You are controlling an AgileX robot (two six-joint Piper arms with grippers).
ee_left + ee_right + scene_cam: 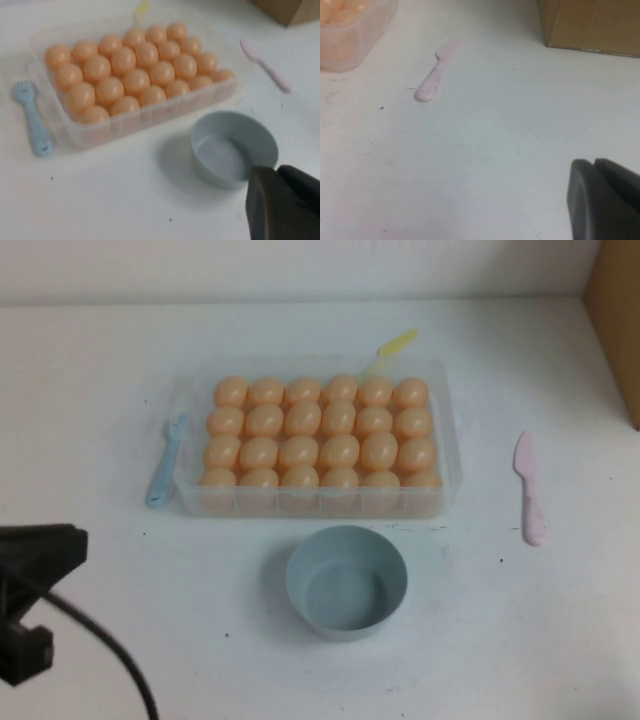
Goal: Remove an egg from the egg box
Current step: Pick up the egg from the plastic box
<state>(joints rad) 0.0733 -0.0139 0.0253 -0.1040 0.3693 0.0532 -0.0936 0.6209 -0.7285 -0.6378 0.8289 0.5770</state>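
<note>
- A white table [520, 640] fills the scene, with a pale wall along its far edge.
- A brown cardboard box [615, 320] stands at the far right corner of the table.
- The egg box, a shallow clear plastic rectangular tray with rounded corners [445, 455], sits in the middle of the table, toward the far side. Every one of its cells is filled, four rows by six.
- A round grey-blue bowl [346, 581] stands just near of the tray, apart from it and with nothing inside.
- The left gripper [277, 172], black, is raised at the near left of the table, well apart from the tray; its jaws are pressed together with nothing between them.
- The right gripper [595, 162], also black, is over bare table on the right side, near of the pink knife; its jaws look pressed together, grasping nothing.
- A pale pink plastic knife [530, 490] lies right of the tray, apart from it.
- A light blue plastic fork [166, 462] lies just beside the tray's left wall.
- A yellow plastic utensil [395, 343] pokes out beyond the tray's far edge; its shape cannot be told.
- The eggs are small, glossy and peach-orange; one egg [339, 450] near the centre rests in its cell like the others.
</note>
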